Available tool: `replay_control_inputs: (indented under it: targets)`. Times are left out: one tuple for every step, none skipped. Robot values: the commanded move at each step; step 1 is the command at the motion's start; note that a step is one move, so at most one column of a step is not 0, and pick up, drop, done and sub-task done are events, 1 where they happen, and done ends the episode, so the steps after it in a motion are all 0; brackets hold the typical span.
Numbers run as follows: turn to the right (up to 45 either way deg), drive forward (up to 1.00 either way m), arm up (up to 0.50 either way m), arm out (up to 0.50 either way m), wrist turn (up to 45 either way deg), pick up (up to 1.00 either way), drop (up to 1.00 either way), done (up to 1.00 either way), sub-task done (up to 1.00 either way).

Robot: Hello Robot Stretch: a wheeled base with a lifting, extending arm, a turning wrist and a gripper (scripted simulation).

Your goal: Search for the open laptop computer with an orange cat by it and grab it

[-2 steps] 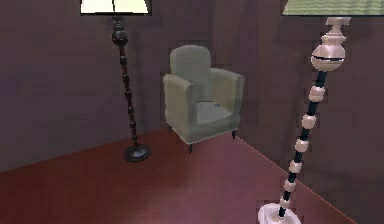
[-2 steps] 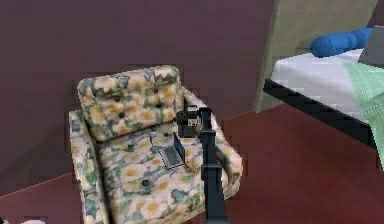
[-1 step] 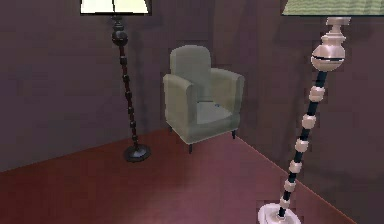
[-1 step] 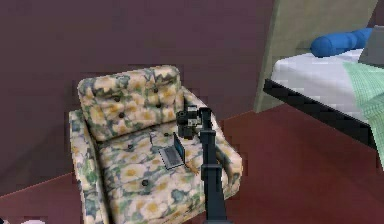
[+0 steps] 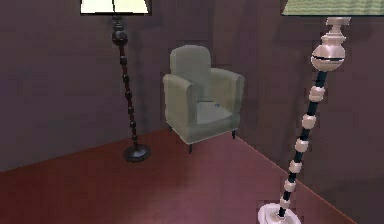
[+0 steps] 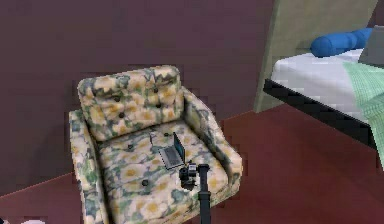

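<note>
Looks like the final-approach stage, with the open laptop on the seat of the floral armchair and the gripper just near of it, so probably needs a small reach farther in before any grab. Can't tell how the fingers stand or whether anything's held. Over in the forward view, a plain grey-green armchair between two floor lamps, versus the laptop chair plus a bed at far right in the arm side view.

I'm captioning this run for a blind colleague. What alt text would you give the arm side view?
A small open laptop lies on the seat of a floral armchair, with the robot's gripper close below it in the picture, at the end of its dark arm. At the right stands a bed with a blue pillow.
</note>
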Motion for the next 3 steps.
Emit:
replay_control_inputs:
  targets:
    - [0.0,0.0,0.0,0.0,0.0,1.0,0.0,0.0,0.0]
    - [0.0,0.0,0.1,0.0,0.0,0.0,0.0,0.0,0.0]
    - [0.0,0.0,0.0,0.0,0.0,0.0,0.0,1.0,0.0]
